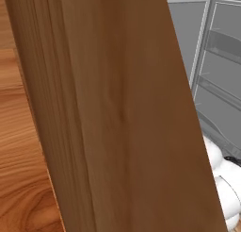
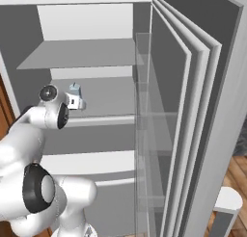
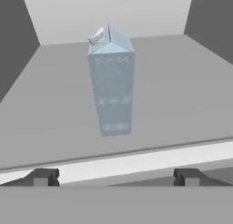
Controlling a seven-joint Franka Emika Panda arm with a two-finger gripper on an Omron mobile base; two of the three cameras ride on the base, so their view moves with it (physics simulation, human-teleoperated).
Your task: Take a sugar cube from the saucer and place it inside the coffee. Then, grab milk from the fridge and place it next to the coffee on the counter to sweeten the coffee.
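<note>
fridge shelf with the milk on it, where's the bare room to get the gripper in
The milk stands alone mid-shelf in the fridge. Bare shelf lies on both sides out to the dark side walls, and in front to the pale shelf lip. The gripper is open, short of it.

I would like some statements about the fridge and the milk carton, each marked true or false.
1. The milk carton stands upright on a fridge shelf. True.
2. The gripper is closed on the carton. False: its fingertips are spread wide, short of the carton.
3. The fridge door is open. True.
4. The carton lies on its side. False: its gabled top points up.
5. A mug stands beside the carton. False: the carton is alone on the shelf.
</note>
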